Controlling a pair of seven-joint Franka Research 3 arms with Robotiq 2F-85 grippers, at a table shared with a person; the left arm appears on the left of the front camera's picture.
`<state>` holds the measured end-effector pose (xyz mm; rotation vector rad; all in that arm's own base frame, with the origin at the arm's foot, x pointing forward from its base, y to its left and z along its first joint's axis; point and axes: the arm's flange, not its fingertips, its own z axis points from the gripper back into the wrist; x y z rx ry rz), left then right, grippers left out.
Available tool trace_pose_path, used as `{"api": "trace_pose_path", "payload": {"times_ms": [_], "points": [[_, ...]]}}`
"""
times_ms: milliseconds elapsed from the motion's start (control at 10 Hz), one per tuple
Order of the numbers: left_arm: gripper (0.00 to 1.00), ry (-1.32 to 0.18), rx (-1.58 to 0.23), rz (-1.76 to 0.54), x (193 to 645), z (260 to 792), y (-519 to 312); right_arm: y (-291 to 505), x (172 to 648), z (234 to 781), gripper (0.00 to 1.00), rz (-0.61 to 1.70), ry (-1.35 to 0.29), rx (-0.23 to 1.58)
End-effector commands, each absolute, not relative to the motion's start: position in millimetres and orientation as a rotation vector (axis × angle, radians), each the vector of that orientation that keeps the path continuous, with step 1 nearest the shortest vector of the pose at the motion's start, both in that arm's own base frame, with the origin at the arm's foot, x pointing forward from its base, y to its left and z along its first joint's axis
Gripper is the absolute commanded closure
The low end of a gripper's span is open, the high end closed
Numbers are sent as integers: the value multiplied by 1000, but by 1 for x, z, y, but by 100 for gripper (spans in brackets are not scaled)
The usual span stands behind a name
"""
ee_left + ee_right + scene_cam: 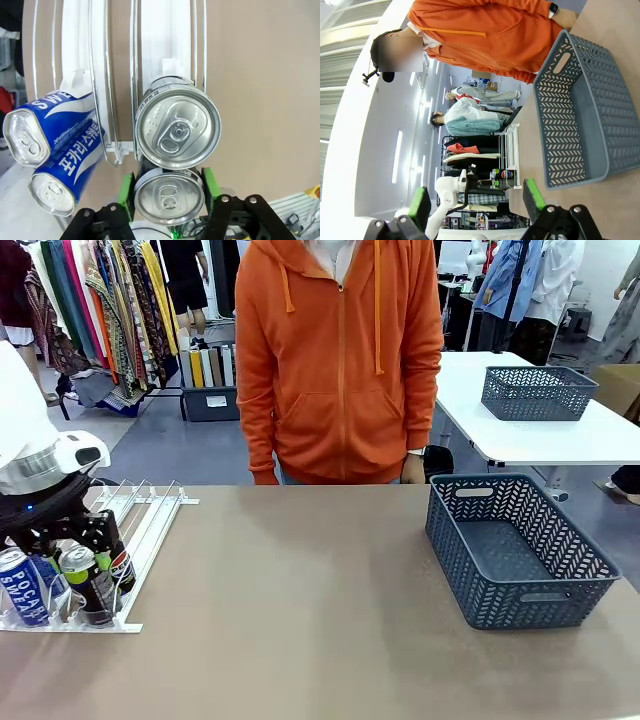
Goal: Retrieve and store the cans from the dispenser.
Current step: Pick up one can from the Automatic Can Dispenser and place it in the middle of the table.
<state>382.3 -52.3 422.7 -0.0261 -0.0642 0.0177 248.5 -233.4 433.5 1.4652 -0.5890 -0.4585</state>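
Left wrist view: the green pads of my left claw [169, 197] lie against both sides of the front can [169, 187], so I judge the claw clamped on it, though I cannot tell how firm the grip is. This can stands at the low end of the dispenser [167, 45]. A second black can [177, 131] sits just beyond the claw in the same lane, and two blue Pocari Sweat cans [65, 150] lie in the lane beside it.

I think the step in hand is the pick of one can. The next move calls for a straight lift clear of the rails, then a carry to the grey basket [500, 590], well apart from this claw.

The left arm comes down steeply, with the claw pointing onto the can's top. My right claw [477, 202] has its pads wide apart with nothing between.
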Motion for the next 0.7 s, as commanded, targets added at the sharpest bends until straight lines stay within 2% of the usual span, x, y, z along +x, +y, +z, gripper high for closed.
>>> {"api": "trace_pose_path", "payload": {"times_ms": [0, 400, 600], "points": [[100, -54, 5, 28, 385, 414, -55, -235, 250, 437, 0, -458, -602, 1480], [100, -50, -8, 28, 385, 413, -54, -235, 250, 437, 0, -458, -602, 1480], [100, -99, -22, 50, 376, 449, -55, -235, 250, 437, 0, -458, -602, 1480]]}}
